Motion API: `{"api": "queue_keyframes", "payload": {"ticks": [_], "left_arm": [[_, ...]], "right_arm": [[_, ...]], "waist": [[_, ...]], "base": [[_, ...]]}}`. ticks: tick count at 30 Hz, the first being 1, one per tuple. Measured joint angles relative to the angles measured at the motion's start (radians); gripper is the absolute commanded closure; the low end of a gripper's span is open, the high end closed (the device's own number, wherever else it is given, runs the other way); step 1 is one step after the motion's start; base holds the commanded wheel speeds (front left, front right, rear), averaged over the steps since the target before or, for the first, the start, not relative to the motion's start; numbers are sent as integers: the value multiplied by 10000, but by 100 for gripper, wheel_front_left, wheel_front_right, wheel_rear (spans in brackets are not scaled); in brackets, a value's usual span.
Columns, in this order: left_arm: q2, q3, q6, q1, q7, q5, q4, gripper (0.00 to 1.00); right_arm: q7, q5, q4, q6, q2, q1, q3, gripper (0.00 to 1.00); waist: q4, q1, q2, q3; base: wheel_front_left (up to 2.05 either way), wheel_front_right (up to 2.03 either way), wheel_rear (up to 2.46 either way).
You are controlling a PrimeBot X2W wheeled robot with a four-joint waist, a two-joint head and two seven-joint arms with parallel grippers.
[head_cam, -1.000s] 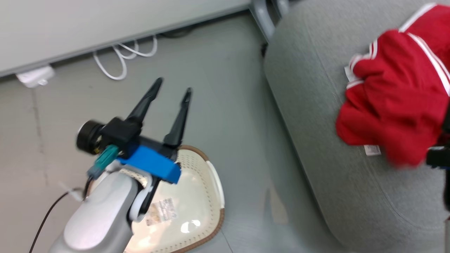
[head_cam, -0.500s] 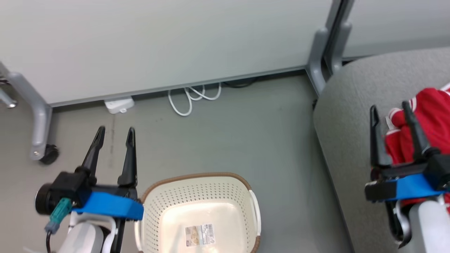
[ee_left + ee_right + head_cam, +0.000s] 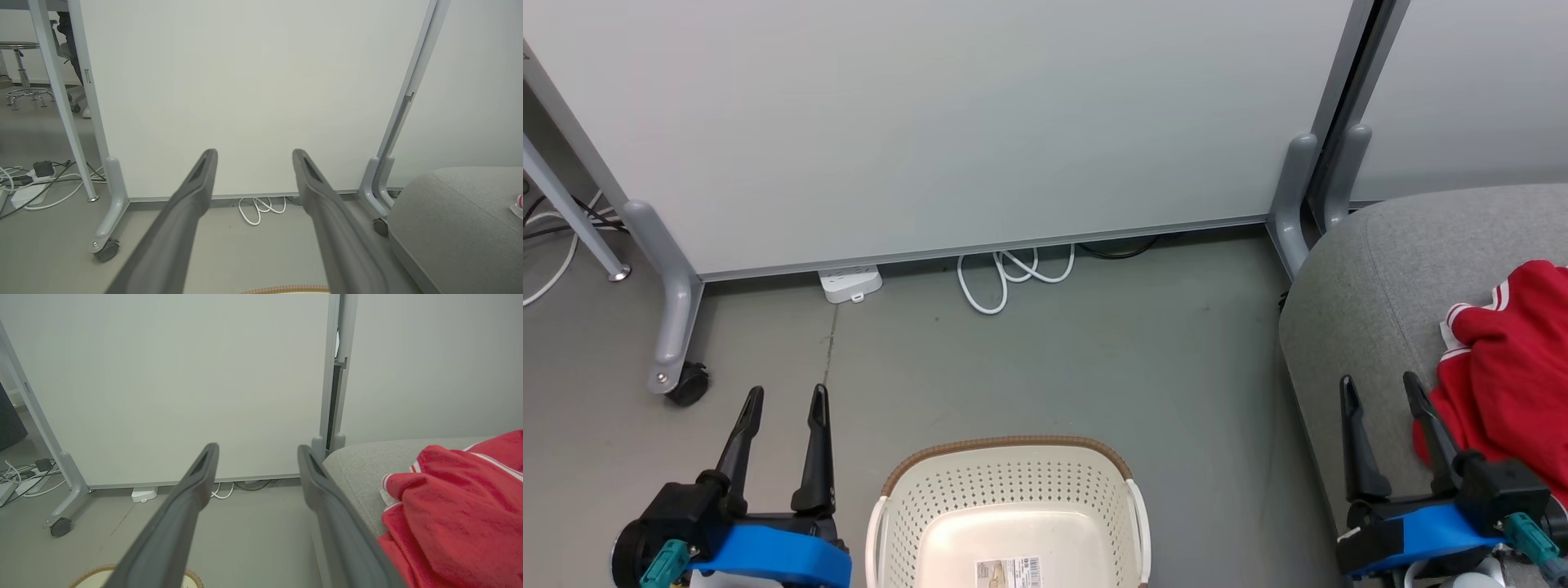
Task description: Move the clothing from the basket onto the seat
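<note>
item 1, clothing: the soft bright-red fabric garments with white-and-red striped trim lie in a crumpled heap on the large grey woven-fabric seat with rounded edges, at the right side of the head view. the heap is cut off by that view's right edge, so its full extent cannot be told. the visible part has its long axis running away from the robot, near end low in the view, far end toward the partition. the striped trim and a white panel sit at the far left corner of the heap, facing the floor side of the seat. the surface is bunched in rounded folds.

item 2, basket: the cream-white perforated plastic basket with a brown woven-look rim stands upright on the grey floor, mouth up, well apart from the seat. a printed label shows on its pale bottom.

item 3, tools: the left tool is released, fingers spread, pointing toward the white partition panel, just left of the basket. the right tool is likewise released, fingers spread, over the seat's near left edge. its right finger lies just beside the red fabric; contact cannot be told.

item 4, surroundings: a looped white cable and a white power strip lie at the partition's foot.
</note>
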Motion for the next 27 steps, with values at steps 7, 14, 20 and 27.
{"api": "queue_keyframes", "payload": {"ticks": [7,14,20,27], "left_arm": [[-320,504,-412,324,0,265,301,0],[-485,729,-608,464,0,443,520,0],[-529,788,-696,465,0,541,662,0],[-589,777,-708,551,48,688,1018,100]], "right_arm": [[0,27,144,0,194,340,2,0],[0,58,318,0,284,506,42,0],[0,58,416,0,330,518,58,0],[12,86,715,0,343,552,56,100]], "waist": [[-61,1,0,-171],[-104,2,0,-341],[-90,1,0,-401],[-55,2,0,-414]], "base": [[0,0,0],[0,0,0],[0,0,0],[0,0,0]]}}
